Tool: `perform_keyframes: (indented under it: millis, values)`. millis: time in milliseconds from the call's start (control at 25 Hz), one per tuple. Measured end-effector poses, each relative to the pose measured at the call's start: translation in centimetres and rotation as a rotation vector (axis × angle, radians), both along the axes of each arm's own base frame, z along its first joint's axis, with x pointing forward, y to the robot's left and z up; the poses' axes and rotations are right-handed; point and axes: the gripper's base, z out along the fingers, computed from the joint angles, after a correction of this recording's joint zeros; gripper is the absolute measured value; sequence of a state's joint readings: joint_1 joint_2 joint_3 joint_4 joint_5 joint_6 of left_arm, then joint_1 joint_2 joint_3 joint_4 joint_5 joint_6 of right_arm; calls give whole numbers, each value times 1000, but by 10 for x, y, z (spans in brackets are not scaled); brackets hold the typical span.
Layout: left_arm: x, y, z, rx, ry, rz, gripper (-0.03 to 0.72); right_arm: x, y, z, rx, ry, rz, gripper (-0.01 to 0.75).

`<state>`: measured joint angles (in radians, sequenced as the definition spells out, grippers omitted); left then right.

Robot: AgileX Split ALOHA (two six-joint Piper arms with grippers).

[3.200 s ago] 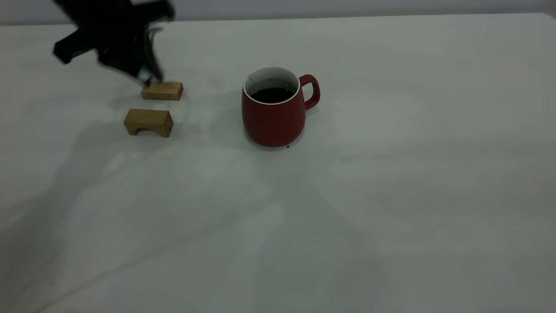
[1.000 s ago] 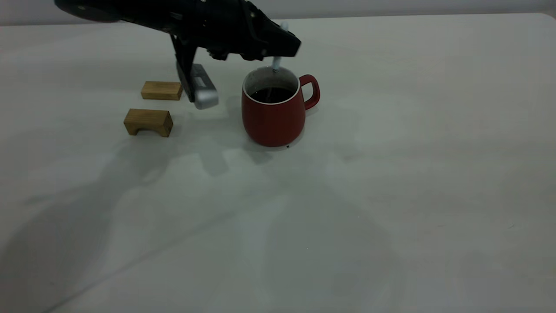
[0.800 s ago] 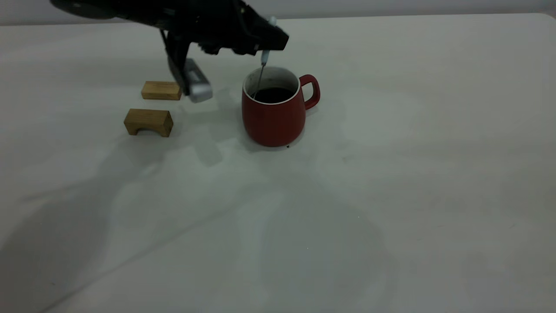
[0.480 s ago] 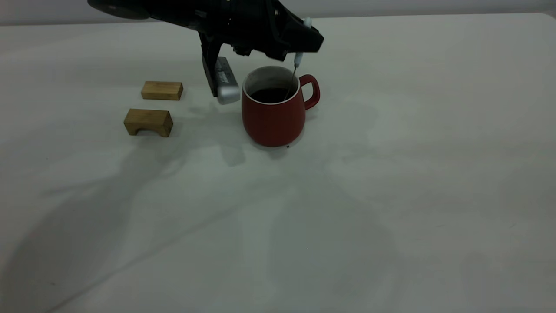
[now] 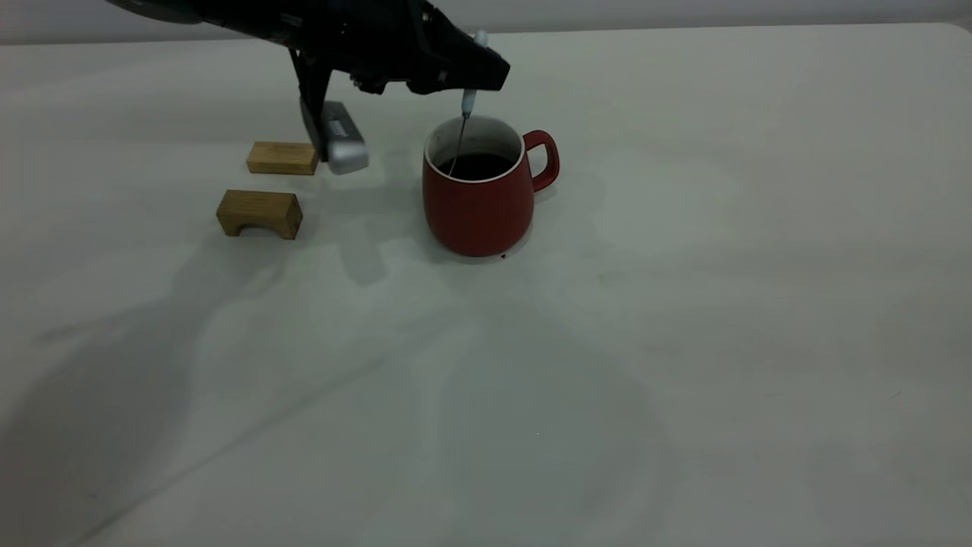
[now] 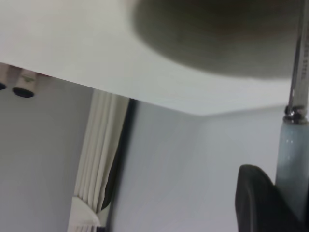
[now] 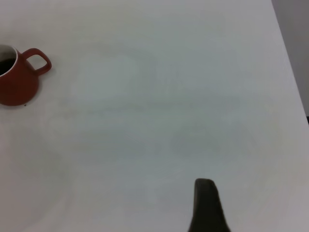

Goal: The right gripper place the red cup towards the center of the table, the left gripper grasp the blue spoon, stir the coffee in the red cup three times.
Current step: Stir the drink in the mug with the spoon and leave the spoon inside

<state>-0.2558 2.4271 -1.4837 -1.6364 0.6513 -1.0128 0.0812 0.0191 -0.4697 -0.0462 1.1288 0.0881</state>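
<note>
The red cup [image 5: 478,201] stands upright near the middle of the table [image 5: 683,304], handle to the right, with dark coffee [image 5: 480,165] inside. My left gripper [image 5: 477,72] hovers just above the cup's rim, shut on the blue spoon [image 5: 468,100]. The spoon hangs down with its thin metal neck [image 5: 457,144] dipping into the coffee at the left side of the cup. In the left wrist view the pale handle [image 6: 292,159] sits against one black finger [image 6: 258,203]. The right gripper [image 7: 207,205] is far off to the right; its view shows the red cup [image 7: 17,82] at a distance.
Two tan wooden blocks lie left of the cup: a flat one [image 5: 282,158] and an arch-shaped one [image 5: 260,213]. The left arm's silver-grey block [image 5: 339,140] hangs low beside the flat one. Broad arm shadows fall across the table's front.
The left gripper left the wooden blocks and carried the spoon into the cup. It has swung left, right and back left over the coffee. The cup has stayed put.
</note>
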Motion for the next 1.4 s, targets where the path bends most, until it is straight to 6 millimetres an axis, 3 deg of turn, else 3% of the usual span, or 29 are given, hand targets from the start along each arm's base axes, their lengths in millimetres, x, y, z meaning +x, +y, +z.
perform_keyframes:
  millis: [160, 360, 560, 720, 840, 1080, 1240, 1400]
  values:
    - [-2, -13, -5, 2, -84, -31, 143, 0, 0, 0, 0, 0, 0, 565]
    - [-12, -23, -7, -54, -62, -117, 143, 0, 0, 0, 0, 0, 0, 565]
    - [-17, -15, -8, -49, 15, -173, 143, 0, 0, 0, 0, 0, 0, 565]
    - [-11, 6, -4, -26, 68, -130, 143, 0, 0, 0, 0, 0, 0, 565]
    - [-6, 10, 1, -22, 63, -81, 142, 0, 0, 0, 0, 0, 0, 565]
    - [5, 4, 2, 27, -91, -10, 142, 0, 0, 0, 0, 0, 0, 565]
    - [0, -9, 1, 49, -163, -72, 142, 0, 0, 0, 0, 1, 0, 565]
    - [-4, -10, 0, 54, -182, -141, 142, 0, 0, 0, 0, 1, 0, 565]
